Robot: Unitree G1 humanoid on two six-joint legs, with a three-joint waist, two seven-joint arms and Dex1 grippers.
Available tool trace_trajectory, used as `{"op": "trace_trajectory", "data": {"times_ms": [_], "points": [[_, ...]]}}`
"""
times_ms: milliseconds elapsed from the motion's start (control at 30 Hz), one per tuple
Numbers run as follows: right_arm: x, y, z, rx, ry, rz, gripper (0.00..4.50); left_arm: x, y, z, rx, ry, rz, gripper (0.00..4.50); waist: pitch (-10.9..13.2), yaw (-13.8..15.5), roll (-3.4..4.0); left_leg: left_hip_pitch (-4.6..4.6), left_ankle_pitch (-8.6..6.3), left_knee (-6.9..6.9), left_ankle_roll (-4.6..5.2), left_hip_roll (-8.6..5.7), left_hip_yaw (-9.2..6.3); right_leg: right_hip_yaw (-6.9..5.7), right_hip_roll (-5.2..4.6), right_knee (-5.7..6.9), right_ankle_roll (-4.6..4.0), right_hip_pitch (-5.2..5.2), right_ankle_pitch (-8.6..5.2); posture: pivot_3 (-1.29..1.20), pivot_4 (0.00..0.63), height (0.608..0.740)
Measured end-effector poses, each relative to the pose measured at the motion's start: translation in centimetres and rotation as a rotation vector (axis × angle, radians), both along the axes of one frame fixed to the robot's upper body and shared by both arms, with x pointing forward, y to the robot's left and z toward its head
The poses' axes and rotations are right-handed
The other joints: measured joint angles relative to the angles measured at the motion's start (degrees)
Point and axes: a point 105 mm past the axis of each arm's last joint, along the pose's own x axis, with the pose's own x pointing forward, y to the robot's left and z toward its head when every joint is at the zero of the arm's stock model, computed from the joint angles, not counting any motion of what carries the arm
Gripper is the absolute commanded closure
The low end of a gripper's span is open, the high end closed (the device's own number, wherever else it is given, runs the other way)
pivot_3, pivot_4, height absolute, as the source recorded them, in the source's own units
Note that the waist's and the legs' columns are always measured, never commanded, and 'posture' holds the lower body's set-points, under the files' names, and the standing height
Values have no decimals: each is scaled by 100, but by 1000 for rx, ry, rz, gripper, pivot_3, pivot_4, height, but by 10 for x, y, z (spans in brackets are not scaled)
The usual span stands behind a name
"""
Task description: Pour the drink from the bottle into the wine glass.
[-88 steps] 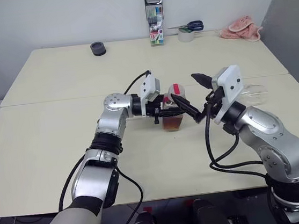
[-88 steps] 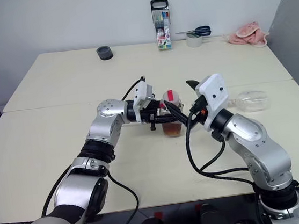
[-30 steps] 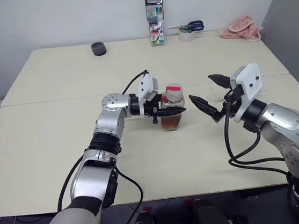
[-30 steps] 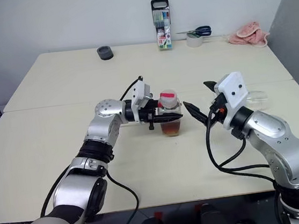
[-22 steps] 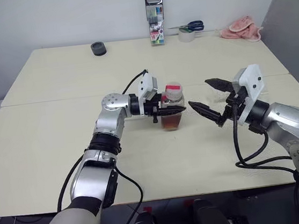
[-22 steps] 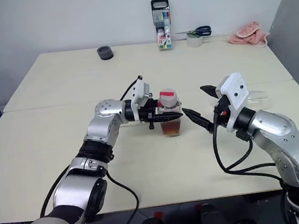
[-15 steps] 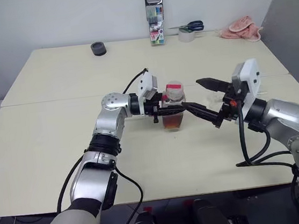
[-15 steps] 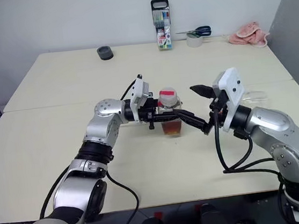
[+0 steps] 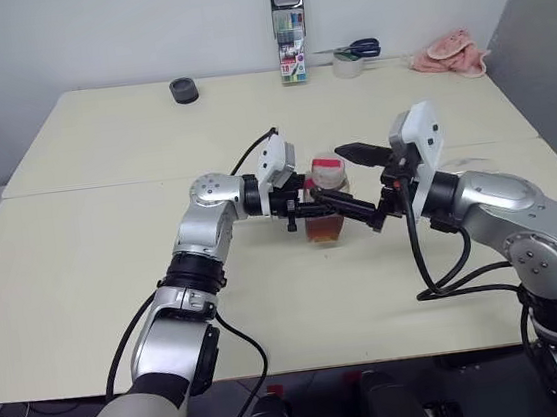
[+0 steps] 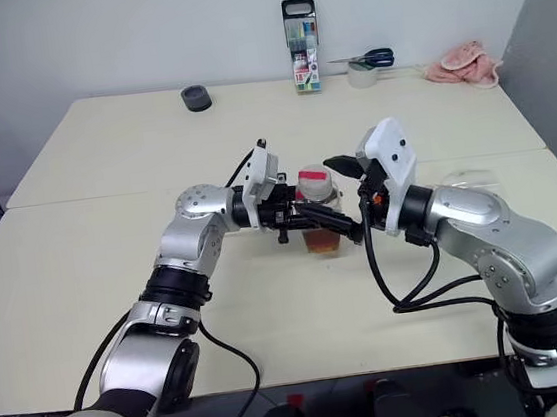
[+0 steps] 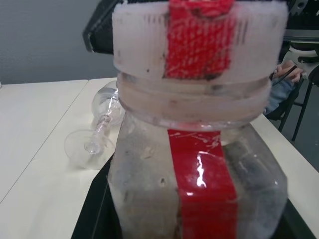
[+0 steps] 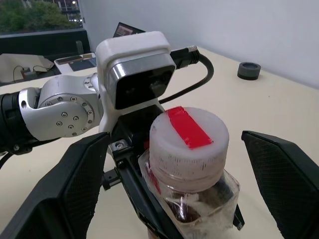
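- My left gripper point(image 9: 310, 204) is clamped on the bottle point(image 9: 324, 203), which is held upright above the near table point(image 9: 87, 291) at its middle.
- The bottle's white-and-red cap point(image 12: 189, 133) is on; the amber drink point(image 9: 324, 229) sits low in the body.
- My right gripper point(image 12: 184, 164) has its black fingers point(image 9: 351, 205) spread wide, one on each side of the cap, touching nothing that I can make out.
- The wine glass point(image 11: 100, 127) lies on its side on the table beyond the bottle, partly hidden behind my right arm in the head views.
- Along the far table edge I see a black tape roll point(image 9: 182, 90), an upright marker case point(image 9: 289, 38), scissors point(image 9: 356, 50) and a pink cloth point(image 9: 450, 53).
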Motion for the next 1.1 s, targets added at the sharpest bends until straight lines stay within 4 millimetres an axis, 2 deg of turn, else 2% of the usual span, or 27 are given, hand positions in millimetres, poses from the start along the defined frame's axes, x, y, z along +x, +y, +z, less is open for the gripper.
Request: {"op": "trace_trajectory", "data": {"times_ms": [67, 267, 400, 600, 700, 800, 900, 1000, 1033, 1100], "points": [[1, 2, 1, 12, -4, 0, 612, -1, 0, -1, 2, 3, -3, 2848, 0, -1, 0, 0, 0, 0, 0, 0, 0, 0, 0, 0, 0, 0, 0, 0, 150, 740], [3, 3, 3, 23, -23, -13, 2691, -1, 0, -4, 7, 7, -6, 2848, 0, 0, 0, 0, 0, 0, 0, 0, -1, 0, 0, 0, 0, 0, 0, 0, 150, 740], [3, 4, 2, -24, -76, -20, 2719, -1, 1, -5, 9, 5, -2, 2863, 0, -1, 0, 0, 0, 0, 0, 0, 0, 0, 0, 0, 0, 0, 0, 0, 150, 740], [-2, 6, 4, -171, -300, -35, 2771, -2, 1, -9, 2, 13, 19, 2865, 0, -1, 0, 0, 0, 0, 0, 0, -1, -1, 0, -2, 0, 0, 0, 0, 150, 740], [-7, 3, 3, -160, -341, -42, 2772, -2, 2, -9, -2, 17, 36, 2865, 0, 1, 0, 0, 1, 0, -1, 0, 1, 1, 0, -1, 0, 0, 0, 0, 150, 740], [0, -30, 10, -45, -302, -198, 2778, -1, 10, -19, 4, 54, 79, 2865, -1, 14, -1, 0, 7, 0, -13, 1, -3, -1, -1, 0, 0, 2, 0, 0, 150, 740], [5, -63, -13, 27, -175, -354, 2778, 5, 25, -24, 7, 71, 150, 2865, -1, 23, -1, 1, 6, -2, -11, 1, -1, 0, -1, 1, -1, 2, 0, 0, 150, 740], [8, -87, -65, 1, -6, -497, 2778, 11, 37, -20, -4, 65, 218, 2865, -1, 22, -1, 2, 4, -1, -8, 0, 4, 4, -1, 2, 0, 2, 0, 0, 150, 740], [9, -93, -83, -11, 49, -548, 2432, 13, 41, -18, -4, 57, 239, 2865, -1, 21, -1, 4, 4, -1, -6, 0, 5, 5, -1, 2, 0, 2, 0, 0, 150, 740], [10, -97, -107, -27, 118, -604, 1781, 16, 46, -15, -18, 51, 275, 2865, -2, 5, 1, 10, 4, -2, -6, 2, 8, 8, 2, 6, 0, 2, 0, 0, 150, 740]]}}
